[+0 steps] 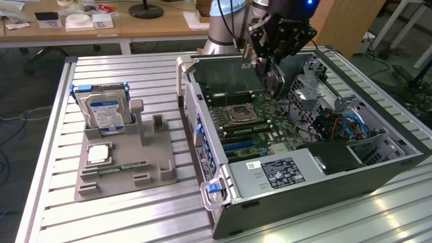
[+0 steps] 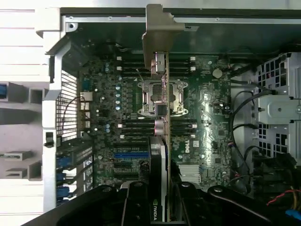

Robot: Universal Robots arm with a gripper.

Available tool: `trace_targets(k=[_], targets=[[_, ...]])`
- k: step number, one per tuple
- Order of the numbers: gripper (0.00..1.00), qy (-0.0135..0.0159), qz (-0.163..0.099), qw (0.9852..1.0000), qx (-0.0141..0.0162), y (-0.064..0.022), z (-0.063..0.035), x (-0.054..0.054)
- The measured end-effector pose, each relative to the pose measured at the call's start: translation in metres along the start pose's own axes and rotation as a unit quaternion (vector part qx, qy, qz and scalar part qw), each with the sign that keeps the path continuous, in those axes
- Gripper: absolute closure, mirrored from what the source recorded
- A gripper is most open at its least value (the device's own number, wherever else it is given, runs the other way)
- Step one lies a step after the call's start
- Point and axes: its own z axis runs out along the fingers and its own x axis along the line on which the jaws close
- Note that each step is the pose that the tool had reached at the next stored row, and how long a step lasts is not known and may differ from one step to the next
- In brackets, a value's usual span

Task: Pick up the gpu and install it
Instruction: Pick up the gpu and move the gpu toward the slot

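- Slatted metal counter [image 1: 128,76] carries an open computer case [image 1: 324,177].
- End effector [image 1: 268,68] grasps the gpu [image 2: 159,155] above the motherboard [image 2: 207,103].
- Transport step, I judge; seating needs slot alignment.

Slatted metal table [image 1: 115,76] carries two items: open computer case [image 1: 324,185] at the exterior view's right, grey parts holder [image 1: 128,169] at its left.

Arm [image 1: 219,38]: round silver-grey tube with a pale blue joint cover.
Gripper [image 1: 268,65]: black, angular body made of several linked bars.
Wrist light [image 1: 308,2]: small glowing blue spot on black housing.
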Motion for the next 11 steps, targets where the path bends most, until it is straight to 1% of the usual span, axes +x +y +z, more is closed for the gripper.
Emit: trace_targets(k=[11], targets=[[0.73,0.0000,0.000,1.0000,0.0000,0.0014,0.0005,-0.046]])
